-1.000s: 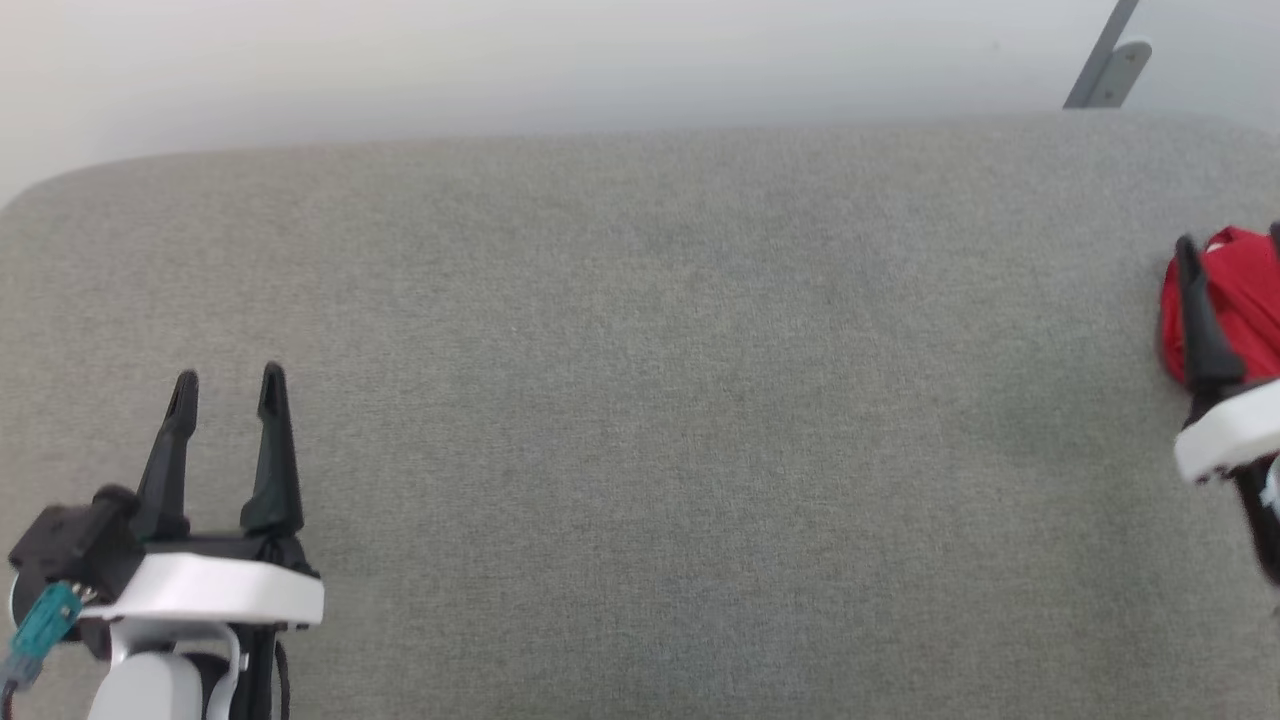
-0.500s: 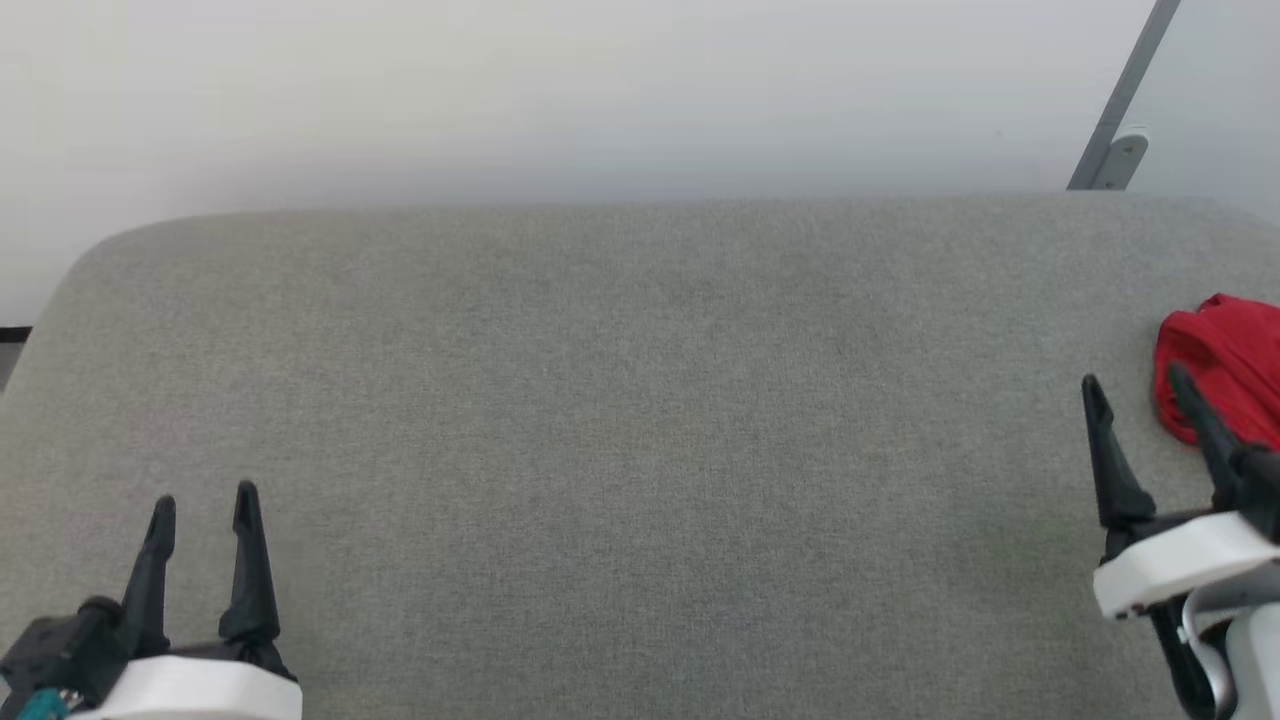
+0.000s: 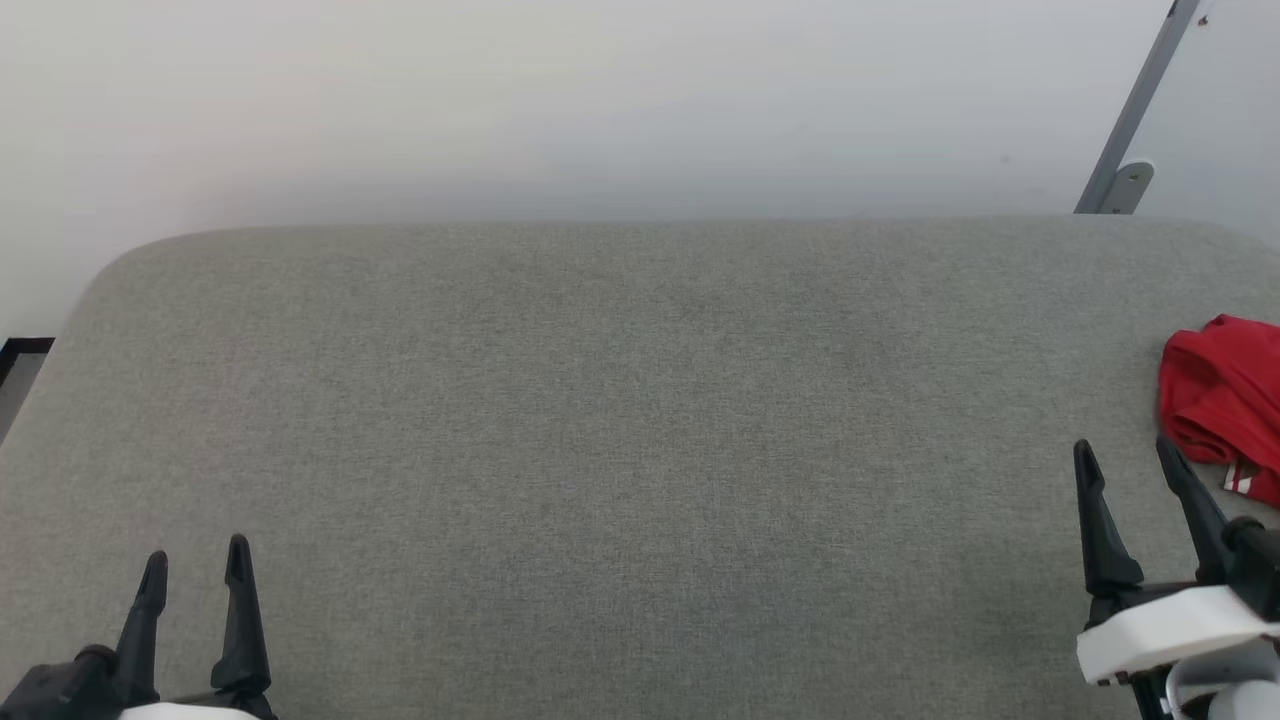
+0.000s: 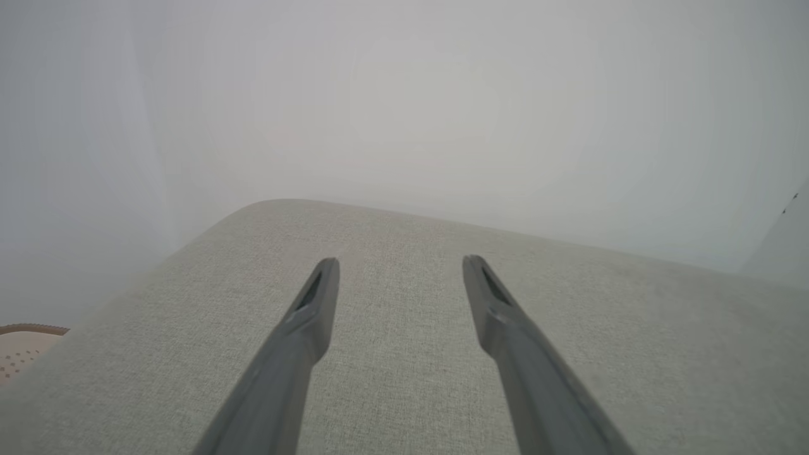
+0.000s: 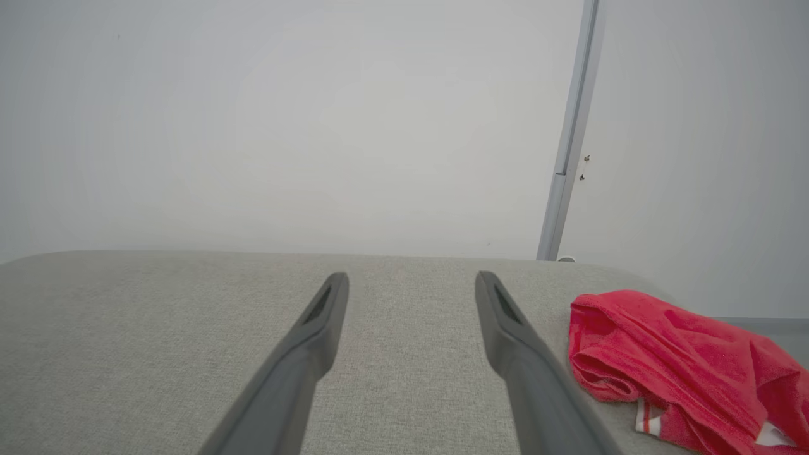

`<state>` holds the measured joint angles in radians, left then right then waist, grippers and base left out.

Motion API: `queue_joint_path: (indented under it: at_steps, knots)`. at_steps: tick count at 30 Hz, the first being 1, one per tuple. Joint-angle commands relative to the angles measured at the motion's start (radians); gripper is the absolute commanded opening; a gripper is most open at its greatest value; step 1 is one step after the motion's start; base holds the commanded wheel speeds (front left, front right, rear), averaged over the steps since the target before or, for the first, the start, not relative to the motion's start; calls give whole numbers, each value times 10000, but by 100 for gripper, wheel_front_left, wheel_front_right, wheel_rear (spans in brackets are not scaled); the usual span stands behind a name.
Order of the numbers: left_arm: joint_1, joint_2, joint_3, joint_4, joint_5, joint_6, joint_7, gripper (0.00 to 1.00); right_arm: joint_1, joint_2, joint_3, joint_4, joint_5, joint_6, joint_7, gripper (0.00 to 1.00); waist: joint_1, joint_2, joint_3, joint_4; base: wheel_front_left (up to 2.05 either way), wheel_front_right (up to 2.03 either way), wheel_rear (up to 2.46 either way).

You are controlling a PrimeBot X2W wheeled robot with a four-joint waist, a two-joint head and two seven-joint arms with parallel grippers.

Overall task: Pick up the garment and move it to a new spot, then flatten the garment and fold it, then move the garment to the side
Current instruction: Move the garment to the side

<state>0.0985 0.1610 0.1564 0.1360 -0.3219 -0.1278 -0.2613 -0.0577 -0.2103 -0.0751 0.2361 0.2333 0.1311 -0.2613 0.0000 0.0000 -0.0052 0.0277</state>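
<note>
The garment [image 3: 1225, 390] lies in a crumpled red heap at the far right of the desk [image 3: 640, 400], running out past the right edge of the head view. A bit of white trim with thin red stripes [image 3: 1240, 478] peeks out along its near side. The desk is covered in grey woven fabric and has rounded corners, and it stands against a plain pale wall [image 3: 500, 100].

The right gripper [image 3: 1124, 446] hangs over the desk just beside the garment, on the garment's left. Its two dark fingers are spread apart with nothing between them. Its right finger comes close to the near left edge of the cloth, but I cannot tell whether the two touch. From the right wrist view the right gripper [image 5: 411, 276] points across the bare grey cloth toward the wall, with the garment [image 5: 682, 360] off to the right of its fingers, folds bunched and a white-and-red striped edge [image 5: 644, 417] showing low down.

The left gripper [image 3: 197, 553] sits at the near left corner, well apart from the garment. Its fingers are also held wide and empty, as its own wrist view [image 4: 399, 262] shows over bare fabric.

A slim grey metal strip [image 3: 1135, 110] leans up the wall behind the desk's far right corner.
</note>
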Motion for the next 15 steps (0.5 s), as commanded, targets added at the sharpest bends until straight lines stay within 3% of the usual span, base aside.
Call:
queue_joint_path:
  at_steps: [1,15]
  knots:
    - [129,-16,33,6,43,-36,-50,100,138,87,-52,-85,-42,-7,-49,100,0,0,1,16,0,0,0]
    - [350,-61,1,138,-108,-36,-50,100,831,517,-494,-323,115,-6,-49,100,0,0,44,71,0,0,0]
